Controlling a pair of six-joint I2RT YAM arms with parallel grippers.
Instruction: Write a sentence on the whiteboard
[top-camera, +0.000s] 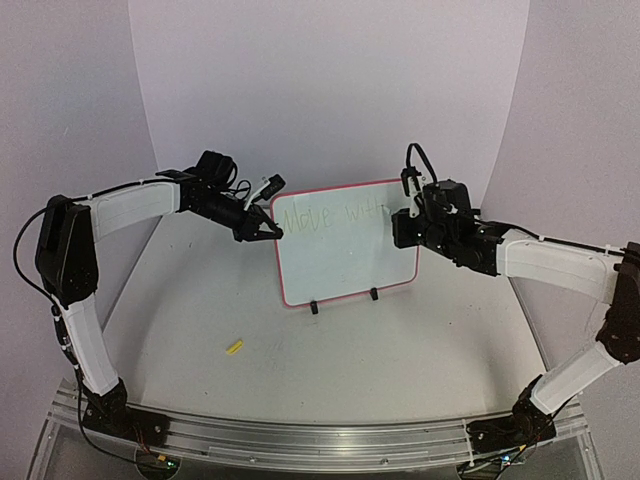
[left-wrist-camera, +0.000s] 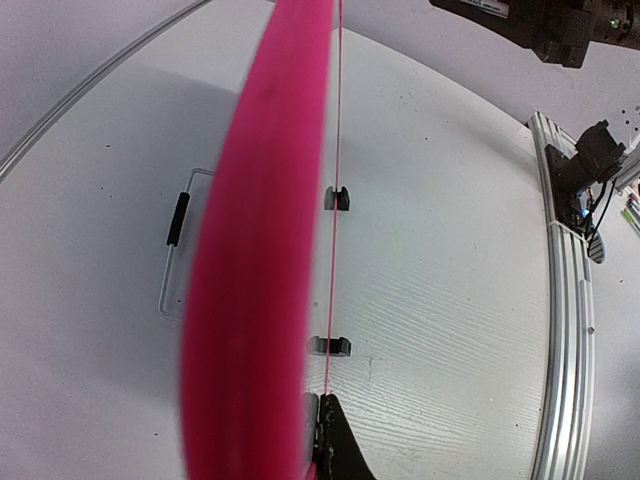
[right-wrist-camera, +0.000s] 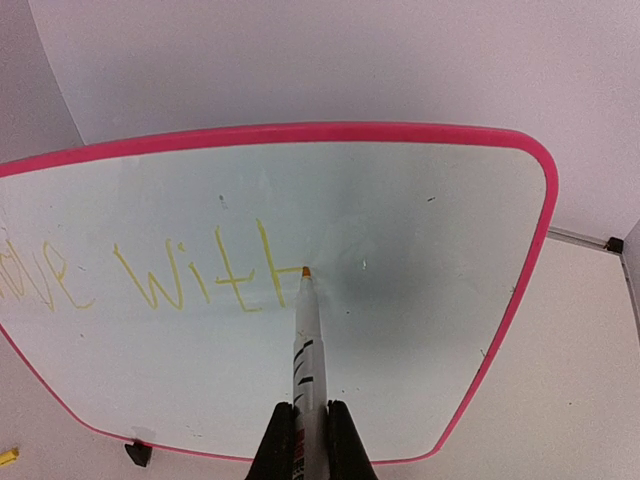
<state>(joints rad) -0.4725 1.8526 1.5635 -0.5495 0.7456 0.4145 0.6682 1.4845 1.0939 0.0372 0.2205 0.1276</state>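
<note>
White table (top-camera: 400, 350): whiteboard (top-camera: 340, 250) upright on two black feet (top-camera: 314, 308), mid-table; small yellow piece (top-camera: 234, 347) lying near-left, apart.

both arms reach inward, elbows out, left fingers (left-wrist-camera: 330, 452) and right fingers (right-wrist-camera: 276, 446) clamped shut.

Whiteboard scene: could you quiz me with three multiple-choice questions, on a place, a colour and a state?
1. Where is the small yellow piece? A) before the whiteboard B) behind it C) on its top edge
2. The whiteboard's frame is: A) blue B) green C) pink
3. The right tool is: A) open B) shut on the marker C) out of sight
Answers: 1 A, it lies nearer than the board's feet; 2 C, pink rim all round; 3 B, it clamps the marker, tip at the board.
</note>
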